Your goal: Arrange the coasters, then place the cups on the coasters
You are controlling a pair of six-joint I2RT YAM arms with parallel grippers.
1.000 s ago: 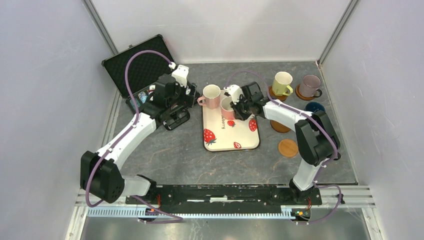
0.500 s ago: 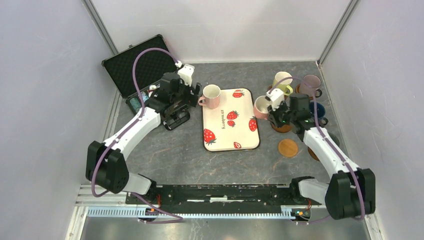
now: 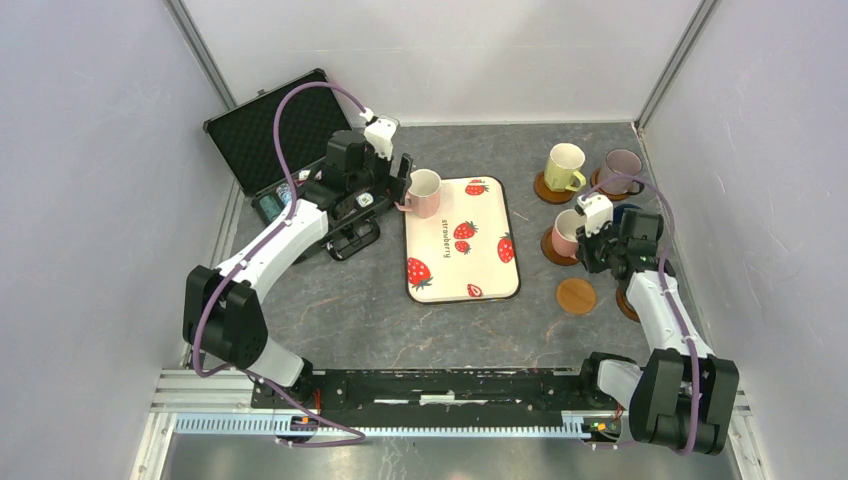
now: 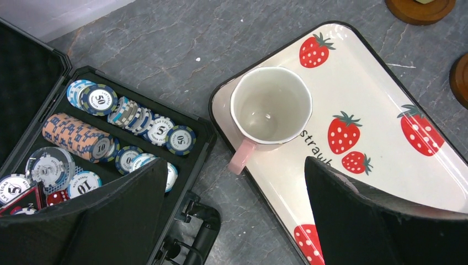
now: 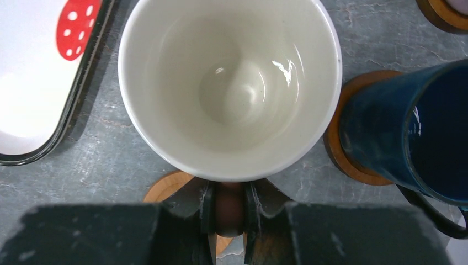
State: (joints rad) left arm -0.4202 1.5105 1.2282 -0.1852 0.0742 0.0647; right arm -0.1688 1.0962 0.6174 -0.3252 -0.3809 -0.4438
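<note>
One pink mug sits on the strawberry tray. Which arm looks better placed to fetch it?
Left. The left gripper hangs open right beside that pink mug, handle pointing toward it. The right gripper is shut on the other pink mug's handle, above a coaster beyond the tray.

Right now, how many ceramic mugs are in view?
5: pink mug on strawberry tray; second pink mug in right tool; yellow-green, lilac and navy mugs on wooden coasters. More may be hidden.

In my right wrist view, the pink mug [image 5: 229, 88] hides all of its coaster [image 5: 165, 189], and the navy mug [image 5: 414, 127] runs off the edge. Overhead, my arm [image 3: 665, 305] half covers another coaster [image 3: 623, 301].
</note>
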